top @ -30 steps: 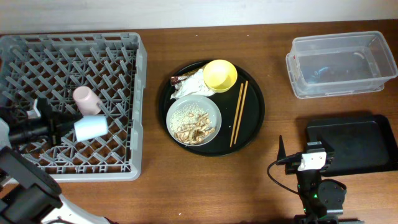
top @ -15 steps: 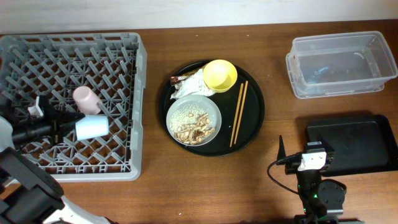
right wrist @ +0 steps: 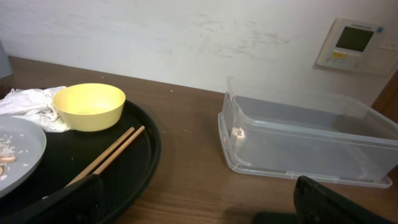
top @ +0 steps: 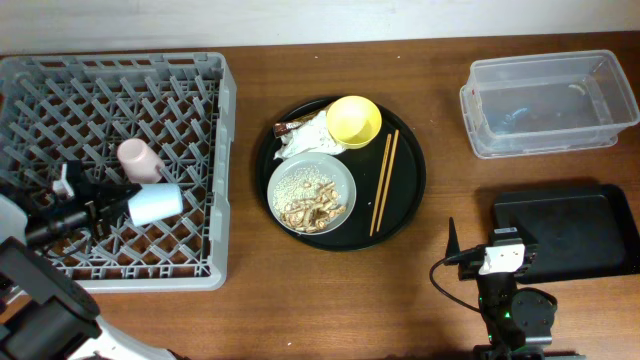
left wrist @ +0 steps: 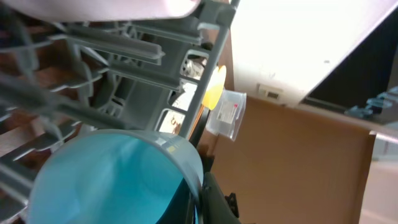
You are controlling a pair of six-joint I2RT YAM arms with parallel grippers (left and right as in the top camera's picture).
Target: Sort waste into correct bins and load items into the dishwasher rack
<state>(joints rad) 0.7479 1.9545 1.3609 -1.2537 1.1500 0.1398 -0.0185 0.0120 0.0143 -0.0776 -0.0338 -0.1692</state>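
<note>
Left gripper [top: 118, 205]: pinching the light blue cup [top: 155, 202] by its rim wall.
Cup axis: on its side, running straight ahead of the fingers, mouth toward the wrist, low over the dishwasher rack [top: 205, 90].
Neighbour: pink cup [top: 138, 160], just ahead-left.
Textures: smooth plastic cup; grey pegged lattice.
Right gripper [right wrist: 199, 214]: spread, empty, well apart.

Left of the round black tray [top: 408, 192], the left arm [top: 60, 218] is black with white fittings [top: 62, 178]; right of it, the right arm [top: 512, 305] has a white block [top: 497, 257], looping cable [top: 438, 285], black fingers [right wrist: 59, 202].
</note>
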